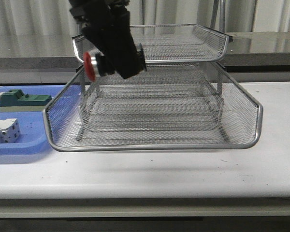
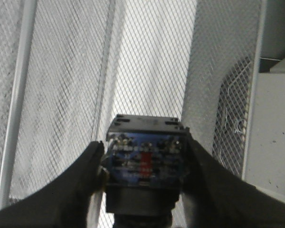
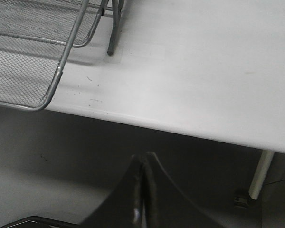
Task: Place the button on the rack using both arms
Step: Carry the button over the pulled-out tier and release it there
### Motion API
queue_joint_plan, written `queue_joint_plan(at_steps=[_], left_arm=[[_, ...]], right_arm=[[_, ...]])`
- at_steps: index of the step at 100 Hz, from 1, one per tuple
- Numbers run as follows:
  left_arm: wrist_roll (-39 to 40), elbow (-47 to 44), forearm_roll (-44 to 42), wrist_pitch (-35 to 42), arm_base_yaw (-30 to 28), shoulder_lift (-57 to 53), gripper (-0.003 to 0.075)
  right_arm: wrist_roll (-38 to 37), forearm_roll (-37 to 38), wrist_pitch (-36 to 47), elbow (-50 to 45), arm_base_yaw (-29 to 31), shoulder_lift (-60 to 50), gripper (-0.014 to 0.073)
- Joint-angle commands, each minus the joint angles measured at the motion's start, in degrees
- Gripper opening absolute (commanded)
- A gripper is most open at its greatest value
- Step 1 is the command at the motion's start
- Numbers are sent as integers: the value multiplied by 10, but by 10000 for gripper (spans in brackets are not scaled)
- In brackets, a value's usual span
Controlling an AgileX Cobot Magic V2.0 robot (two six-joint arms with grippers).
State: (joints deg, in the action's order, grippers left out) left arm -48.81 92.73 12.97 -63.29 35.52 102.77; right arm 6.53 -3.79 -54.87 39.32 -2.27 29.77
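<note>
Big wire rack (image 1: pixel 154 116) takes up most of the white counter (image 1: pixel 183 174), lower tray pulled out toward the front. Left hand (image 1: pixel 117 57) hangs over the rack's left side at top-tray height, clamped on the button (image 1: pixel 93 65), red head pointing left; the wrist view shows its fingers (image 2: pixel 83 183) squeezing the blue-black body (image 2: pixel 145 159) over mesh. Right hand (image 3: pixel 143 190) is pinched closed, empty, off the counter edge. Blue tray (image 1: pixel 19 145) sits left with a green block (image 1: pixel 21 100) and a white block (image 1: pixel 4 131).
</note>
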Motion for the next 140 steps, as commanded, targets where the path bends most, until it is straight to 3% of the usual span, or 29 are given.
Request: queue_joint_plan(at_steps=[1, 14, 32, 44, 61, 70, 117, 140], left_arm=[[17, 13, 20, 64, 14, -15, -20], [17, 13, 35, 96, 18, 4, -20], [17, 13, 40, 79, 18, 24, 13], [17, 13, 40, 63, 18, 28, 139], [17, 13, 40, 60, 18, 28, 380], [17, 13, 40, 55, 18, 28, 443], [43, 13, 41, 55, 14, -9, 447], [105, 13, 41, 45, -43, -84, 445]], right_arm=[[1, 0, 31, 19, 5, 1, -71], [1, 0, 31, 19, 5, 1, -71], [1, 0, 31, 19, 5, 1, -71], [1, 0, 31, 19, 5, 1, -71], [1, 0, 31, 19, 5, 1, -71], [1, 0, 31, 19, 5, 1, -71], [1, 0, 31, 19, 5, 1, -71], [1, 0, 31, 19, 5, 1, -71]])
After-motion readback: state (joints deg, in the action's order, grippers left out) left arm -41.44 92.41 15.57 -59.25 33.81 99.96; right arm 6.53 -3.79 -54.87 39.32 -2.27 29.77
